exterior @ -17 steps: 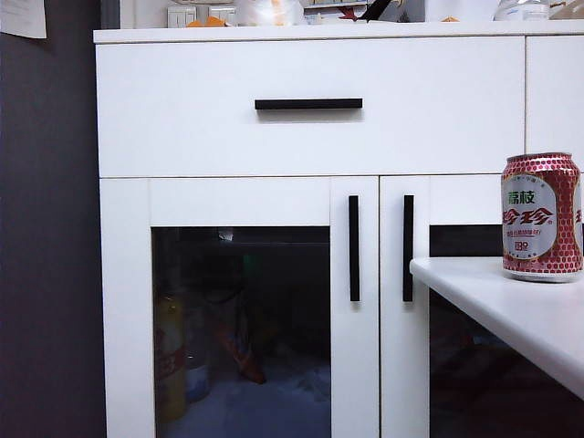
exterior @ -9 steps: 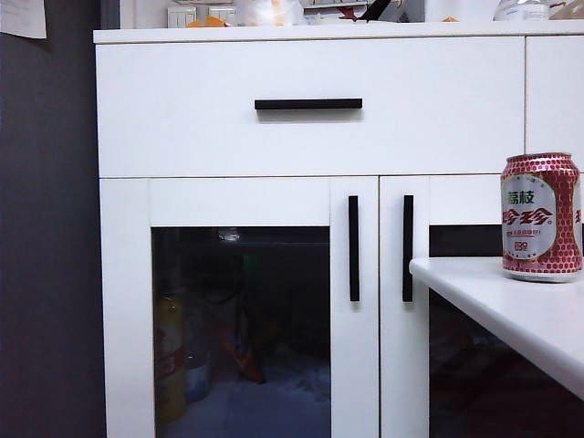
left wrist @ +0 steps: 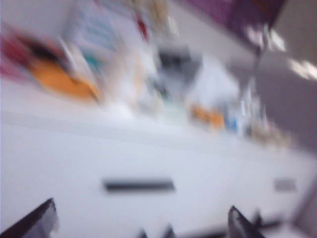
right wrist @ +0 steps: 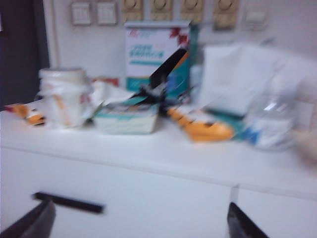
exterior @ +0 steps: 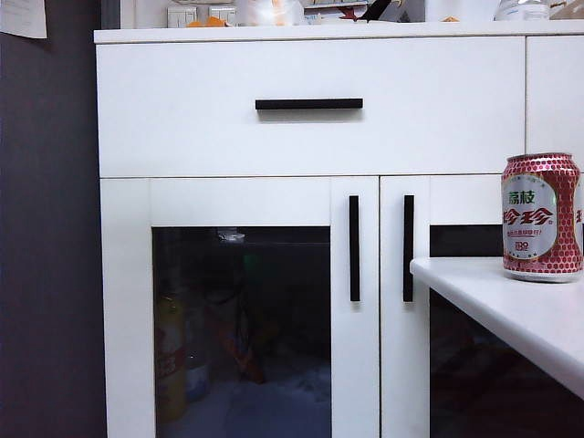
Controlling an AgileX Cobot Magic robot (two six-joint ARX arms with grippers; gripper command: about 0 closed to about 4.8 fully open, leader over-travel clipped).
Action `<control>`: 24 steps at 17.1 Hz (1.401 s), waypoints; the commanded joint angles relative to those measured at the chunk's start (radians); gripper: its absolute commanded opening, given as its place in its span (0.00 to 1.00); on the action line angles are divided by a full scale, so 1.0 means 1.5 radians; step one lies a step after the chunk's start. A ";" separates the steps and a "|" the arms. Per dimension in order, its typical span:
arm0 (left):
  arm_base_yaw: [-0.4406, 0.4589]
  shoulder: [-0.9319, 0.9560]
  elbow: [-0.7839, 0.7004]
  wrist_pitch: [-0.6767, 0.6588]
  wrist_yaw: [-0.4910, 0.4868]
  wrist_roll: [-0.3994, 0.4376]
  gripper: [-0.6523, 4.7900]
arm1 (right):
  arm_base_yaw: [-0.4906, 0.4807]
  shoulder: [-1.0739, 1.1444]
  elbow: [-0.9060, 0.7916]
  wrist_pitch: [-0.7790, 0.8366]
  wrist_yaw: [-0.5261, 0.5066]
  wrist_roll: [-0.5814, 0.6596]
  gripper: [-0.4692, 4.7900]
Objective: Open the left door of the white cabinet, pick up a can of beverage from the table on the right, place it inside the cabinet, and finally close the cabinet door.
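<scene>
Left door shut, can of beverage waiting on table.
Left hand and right hand gape open (views blurred); left should probably hook the handle squarely.

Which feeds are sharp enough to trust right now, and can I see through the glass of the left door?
Exterior view: sharp and evenly lit; the left door is shut, its dark pane showing only dim shapes inside; the can of beverage reads clearly. Left wrist view: heavily smeared by motion, with the left gripper showing jaws apart. Right wrist view: softly blurred, right gripper jaws apart too.
</scene>
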 commanded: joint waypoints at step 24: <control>-0.313 0.900 0.436 0.260 -0.420 0.095 1.00 | -0.052 0.159 -0.084 0.180 -0.075 0.008 1.00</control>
